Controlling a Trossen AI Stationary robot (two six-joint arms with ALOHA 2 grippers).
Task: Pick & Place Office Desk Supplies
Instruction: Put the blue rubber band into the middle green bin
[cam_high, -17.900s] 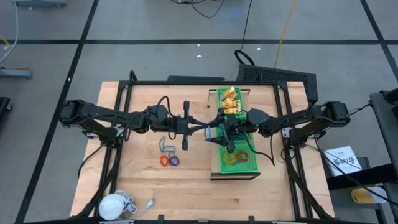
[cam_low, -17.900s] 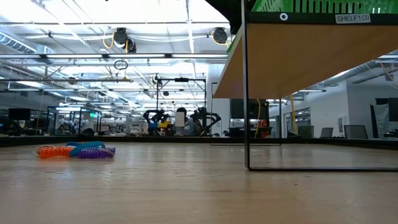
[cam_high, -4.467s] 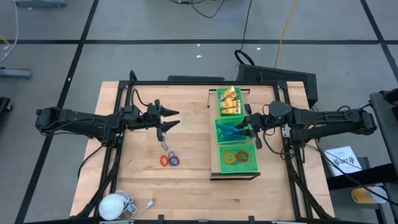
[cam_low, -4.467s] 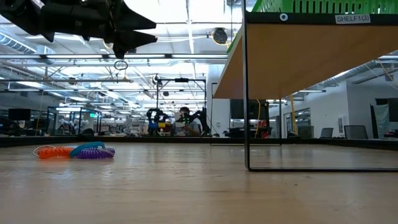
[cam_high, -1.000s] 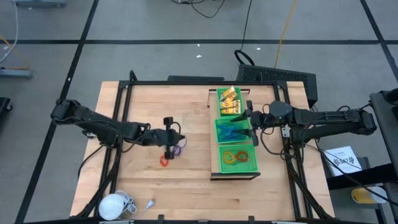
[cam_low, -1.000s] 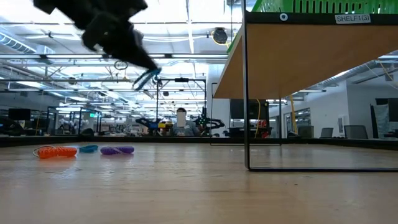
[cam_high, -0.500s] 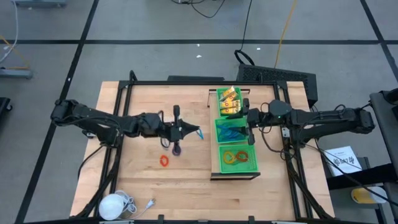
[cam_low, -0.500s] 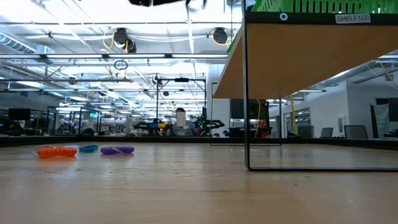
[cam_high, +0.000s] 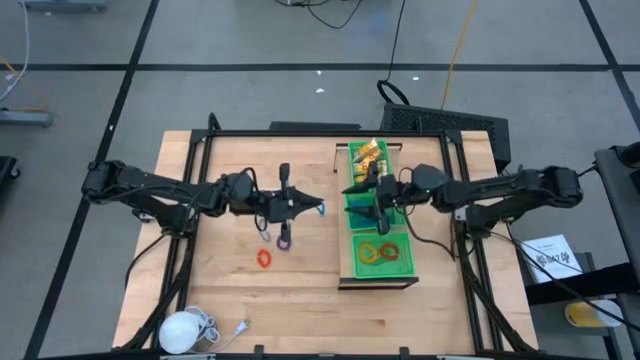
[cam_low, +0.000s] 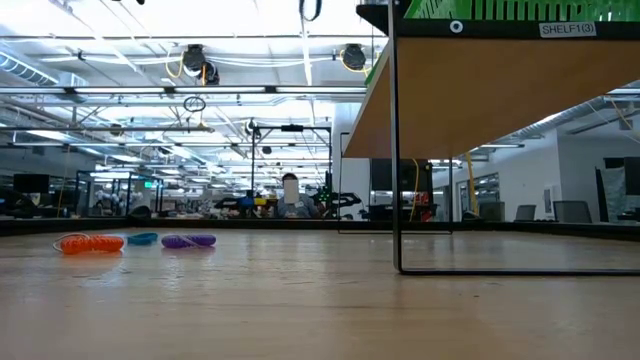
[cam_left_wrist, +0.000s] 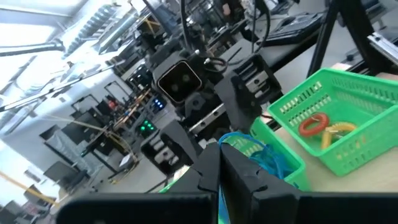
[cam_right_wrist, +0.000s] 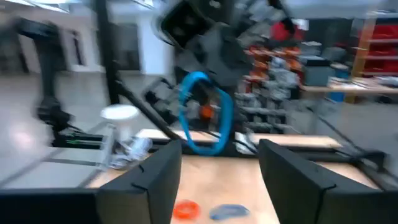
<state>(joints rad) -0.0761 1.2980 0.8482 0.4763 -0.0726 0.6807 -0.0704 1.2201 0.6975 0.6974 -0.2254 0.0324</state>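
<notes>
While the left gripper (cam_high: 318, 209) pinches a blue ring (cam_right_wrist: 205, 121) aloft, the right gripper (cam_high: 372, 196) faces it, fingers parted, empty

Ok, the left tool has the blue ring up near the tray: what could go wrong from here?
1. The left tool pinches the thin blue ring by its edge, over bare table short of the green tray; a slip would probably drop it outside.
2. The open right tool faces it closely above the tray; if both advance, they may collide.
</notes>
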